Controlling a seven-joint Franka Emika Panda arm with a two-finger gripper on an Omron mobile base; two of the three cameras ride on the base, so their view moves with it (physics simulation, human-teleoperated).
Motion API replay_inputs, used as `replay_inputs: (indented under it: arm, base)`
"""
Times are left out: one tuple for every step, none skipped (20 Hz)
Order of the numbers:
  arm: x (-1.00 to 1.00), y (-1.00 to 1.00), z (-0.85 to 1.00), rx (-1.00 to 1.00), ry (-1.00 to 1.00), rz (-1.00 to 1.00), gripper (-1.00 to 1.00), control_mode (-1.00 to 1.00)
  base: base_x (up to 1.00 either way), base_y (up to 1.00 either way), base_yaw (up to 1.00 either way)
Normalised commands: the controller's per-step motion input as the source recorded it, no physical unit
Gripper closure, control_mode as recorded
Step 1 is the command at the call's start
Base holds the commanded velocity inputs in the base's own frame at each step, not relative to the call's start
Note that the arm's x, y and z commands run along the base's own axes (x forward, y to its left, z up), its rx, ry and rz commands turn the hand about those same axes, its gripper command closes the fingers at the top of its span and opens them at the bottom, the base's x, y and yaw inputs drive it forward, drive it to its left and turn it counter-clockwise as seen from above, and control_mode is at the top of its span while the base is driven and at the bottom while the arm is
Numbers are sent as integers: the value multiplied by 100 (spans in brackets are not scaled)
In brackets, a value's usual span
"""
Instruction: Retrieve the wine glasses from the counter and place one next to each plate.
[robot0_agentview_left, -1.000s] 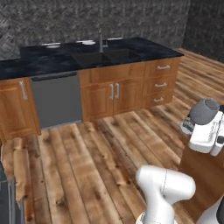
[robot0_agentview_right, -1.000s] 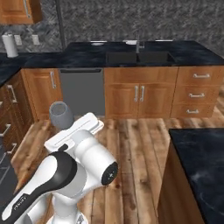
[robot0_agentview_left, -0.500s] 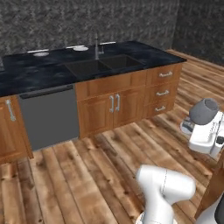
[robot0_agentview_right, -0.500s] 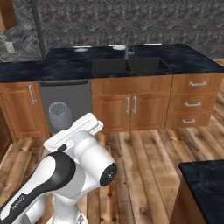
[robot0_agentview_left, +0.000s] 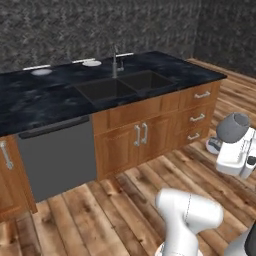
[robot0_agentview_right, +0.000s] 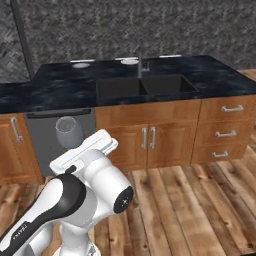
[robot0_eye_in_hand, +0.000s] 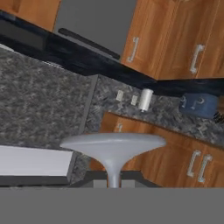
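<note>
My gripper (robot0_agentview_left: 226, 146) is shut on the stem of a translucent grey wine glass (robot0_agentview_left: 233, 127), held above the wooden floor in front of the counter (robot0_agentview_left: 50, 102). From the right base the same wine glass (robot0_agentview_right: 69, 131) stands just above the gripper (robot0_agentview_right: 76, 148). In the hand view the round foot of the wine glass (robot0_eye_in_hand: 113, 145) spreads over the gripper (robot0_eye_in_hand: 113, 183), and the stem runs down between the fingers. Two plates (robot0_agentview_left: 41, 72) (robot0_agentview_left: 91, 63) lie at the back of the counter (robot0_agentview_right: 55, 90), also seen as plates (robot0_agentview_right: 80, 65) (robot0_agentview_right: 130, 62) behind the sink.
A double sink (robot0_agentview_left: 125, 85) with a faucet (robot0_agentview_left: 115, 61) is set into the counter. Below it are a grey dishwasher (robot0_agentview_left: 57, 155), wooden cabinet doors (robot0_agentview_left: 140, 140) and drawers (robot0_agentview_left: 200, 112). Wooden floor lies between me and the cabinets.
The whole picture has shifted: the base has driven closer to the counter, which now looks larger and nearer. The gripper stays shut on the wine glass.
</note>
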Motion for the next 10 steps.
replay_inputs:
  arm:
    - [0,0,0,0,0,0,100,100]
    - [0,0,0,0,0,0,100,100]
    - [0,0,0,0,0,0,100,100]
    - [0,0,0,0,0,0,100,100]
    - [0,0,0,0,0,0,100,100]
    - [0,0,0,0,0,0,100,100]
    - [0,0,0,0,0,0,100,100]
    - [0,0,0,0,0,0,100,100]
    - [0,0,0,0,0,0,100,100]
    - [0,0,0,0,0,0,100,100]
  base:
    - [100,28,-9]
    - [100,29,-9]
    - [100,29,-8]
    - [100,28,-5]
    - [100,16,0]
    - [100,11,0]
    - [100,4,0]
    - [100,4,0]
    - [100,0,1]
    - [100,0,3]
